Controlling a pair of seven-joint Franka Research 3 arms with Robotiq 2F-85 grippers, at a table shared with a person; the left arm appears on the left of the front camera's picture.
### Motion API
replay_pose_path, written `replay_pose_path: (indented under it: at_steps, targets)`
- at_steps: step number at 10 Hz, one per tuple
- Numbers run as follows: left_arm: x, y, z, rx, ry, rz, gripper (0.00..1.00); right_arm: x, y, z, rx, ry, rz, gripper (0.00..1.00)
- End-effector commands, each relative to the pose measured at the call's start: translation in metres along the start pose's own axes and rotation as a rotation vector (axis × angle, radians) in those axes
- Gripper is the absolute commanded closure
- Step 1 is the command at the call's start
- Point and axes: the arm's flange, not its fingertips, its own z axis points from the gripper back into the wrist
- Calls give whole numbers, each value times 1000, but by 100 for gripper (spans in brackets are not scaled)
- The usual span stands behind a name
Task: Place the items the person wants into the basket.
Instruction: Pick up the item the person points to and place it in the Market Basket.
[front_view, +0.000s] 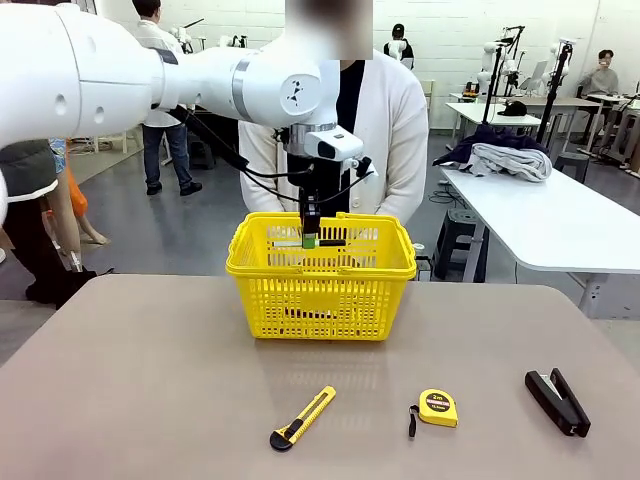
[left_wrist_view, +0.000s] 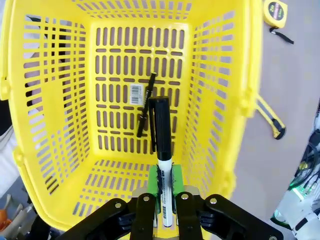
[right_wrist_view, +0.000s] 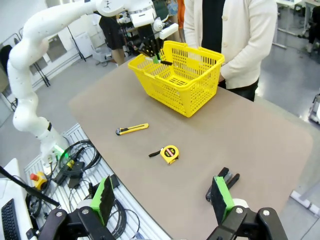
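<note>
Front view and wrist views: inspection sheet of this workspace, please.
Surface: brown table, no spills seen.
Job's things: yellow basket at the far middle; black pen lying on its floor; white marker, black-capped, held above the basket; tape measure on the near table.
Clutter: utility knife and black stapler on the near table.
Grippers: left gripper shut on the marker; right gripper open, holding nothing, at the table's near side.
Cables: black cables along the left wrist; loose cables by the arm's base.
Surroundings: person stands behind the basket; white tables and other people farther off.
</note>
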Motion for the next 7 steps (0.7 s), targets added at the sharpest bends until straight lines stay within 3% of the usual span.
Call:
replay_pose_path:
  at_steps: [1, 7]
  targets:
    - [14, 36, -17, -10, 0, -57, 88, 0, 0, -1, 16, -6, 11, 0]
    - [29, 56, -85, -95, 50, -60, 88, 0, 0, -1, 16, -6, 11, 0]
